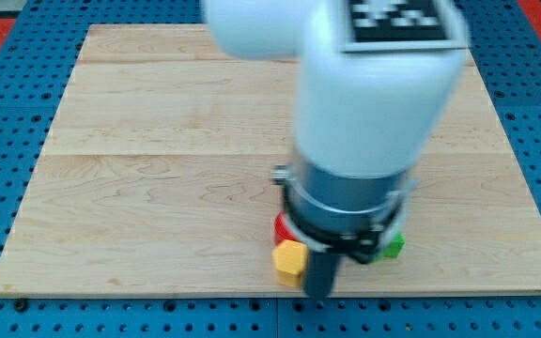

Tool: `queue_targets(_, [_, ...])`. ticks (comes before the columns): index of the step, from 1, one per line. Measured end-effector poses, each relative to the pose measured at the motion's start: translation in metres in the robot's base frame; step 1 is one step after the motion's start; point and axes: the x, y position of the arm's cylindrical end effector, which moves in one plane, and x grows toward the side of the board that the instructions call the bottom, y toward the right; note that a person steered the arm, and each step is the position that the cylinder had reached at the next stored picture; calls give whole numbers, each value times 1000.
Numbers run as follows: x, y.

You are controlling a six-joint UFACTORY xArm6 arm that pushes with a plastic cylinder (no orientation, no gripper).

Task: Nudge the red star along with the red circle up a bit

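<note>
Near the desk's (158, 188) bottom edge my tip (317, 291) touches the yellow block (290, 262); I have no fingers to open or clench. A red block (281, 226) peeks behind, shape unclear, beside a green block (394, 246). Progress I cannot judge.

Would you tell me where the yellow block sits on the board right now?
The yellow block sits near the view's bottom edge of the wooden board, just right of centre, touching a red block above it, with my tip immediately to its right.
</note>
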Motion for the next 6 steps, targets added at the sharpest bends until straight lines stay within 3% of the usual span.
queue_targets(1, [-26,-49])
queue_targets(2, [-49,-28])
queue_targets(3, [-14,-20])
queue_targets(4, [-20,8])
queue_targets(6, [-95,26])
